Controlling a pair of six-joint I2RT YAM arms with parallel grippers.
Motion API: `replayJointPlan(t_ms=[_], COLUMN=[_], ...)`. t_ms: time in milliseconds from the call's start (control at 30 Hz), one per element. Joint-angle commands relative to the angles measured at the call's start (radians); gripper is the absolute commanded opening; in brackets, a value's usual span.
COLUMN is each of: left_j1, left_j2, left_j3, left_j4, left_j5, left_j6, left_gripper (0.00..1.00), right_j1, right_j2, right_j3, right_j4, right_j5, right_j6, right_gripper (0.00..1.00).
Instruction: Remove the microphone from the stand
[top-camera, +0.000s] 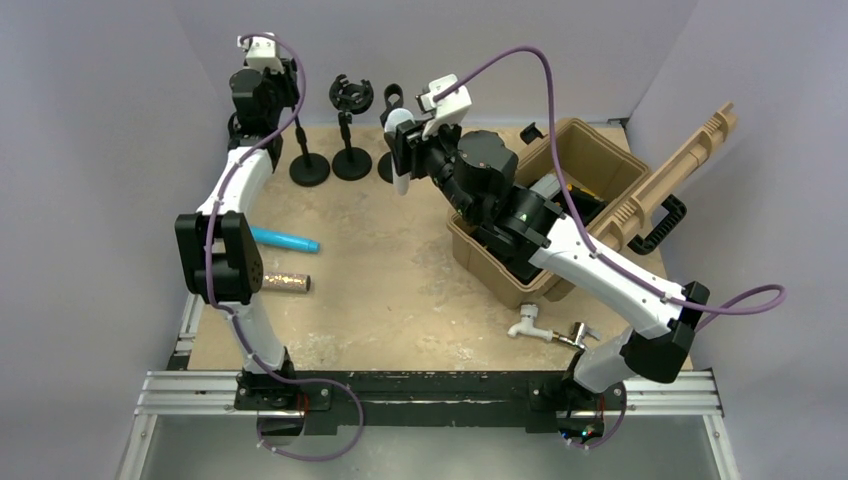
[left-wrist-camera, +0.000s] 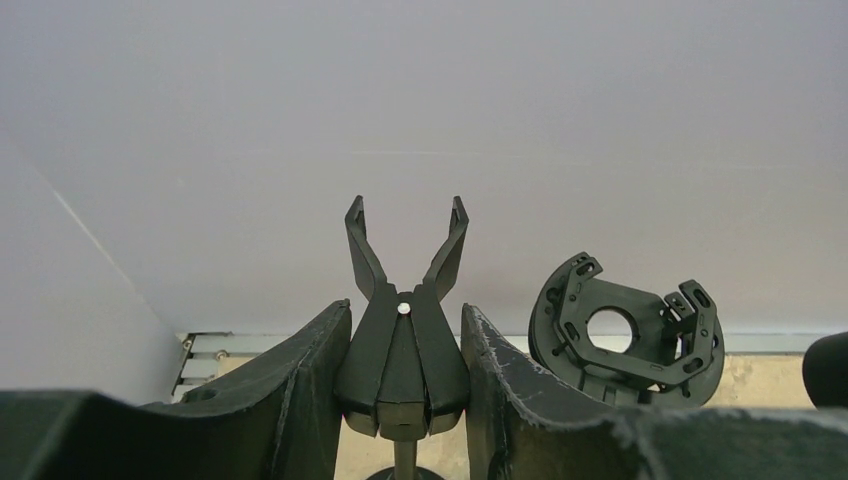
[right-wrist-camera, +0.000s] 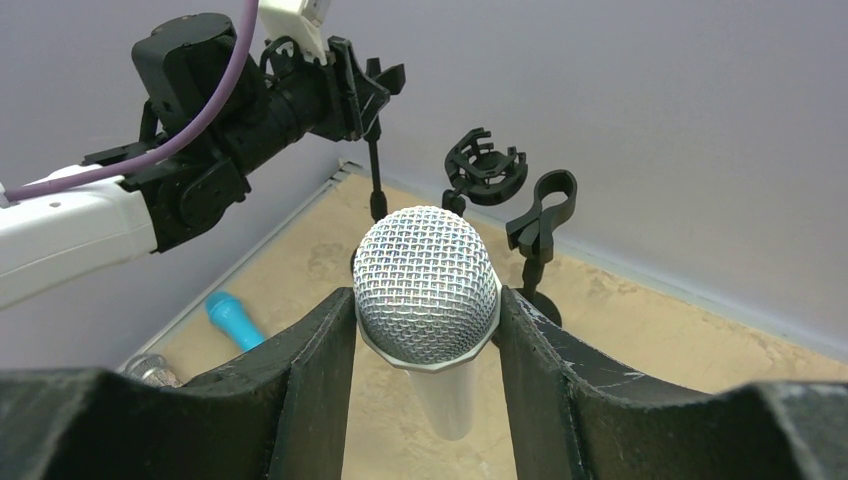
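Note:
My right gripper is shut on the silver mesh head of a white microphone. The microphone's white handle hangs free above the table, in front of the rightmost black stand, whose clip is empty. My left gripper is at the back left, shut on the black spring clip on top of the leftmost stand. Its fingers press against both sides of the clip. The middle stand carries an empty round shock mount.
A blue microphone and a glittery microphone lie on the table at the left. An open tan case stands at the right under my right arm. A small white part and a metal part lie near the front right edge.

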Motion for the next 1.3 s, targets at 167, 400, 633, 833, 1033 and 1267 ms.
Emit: replayJointPlan(t_ms=[167, 400, 633, 833, 1033, 1267], left_j1=[0.013, 0.013, 0.013, 0.013, 0.009, -0.169], left_j2=[-0.012, -0.216, -0.493, -0.702, -0.871, -1.129], left_j3=[0.029, -0.197, -0.353, -0.543, -0.746, -0.962], left_j4=[0.166, 0.14, -0.249, -0.182, 0.021, -0.044], left_j5=[-0.018, -0.06, -0.059, 0.261, 0.768, 0.804], left_j6=[-0.029, -0.218, -0.508, -0.63, -0.588, -0.363], left_gripper=[0.28, 0.77, 0.79, 0.78, 0.74, 0.76], right_j1=[0.004, 0.003, 0.003, 0.003, 0.003, 0.003], right_j2=[-0.029, -0.021, -0.018, -0.009, 0.002, 0.006], right_j3=[0.0, 0.008, -0.001, 0.004, 0.025, -0.002], right_j4=[0.053, 0.038, -0.002, -0.042, -0.094, -0.115], right_j5=[-0.051, -0.111, -0.168, -0.219, -0.268, -0.362], right_j6=[0.017, 0.034, 0.051, 0.065, 0.088, 0.114], right_gripper=[0.0, 0.0, 0.0, 0.0, 0.01, 0.01])
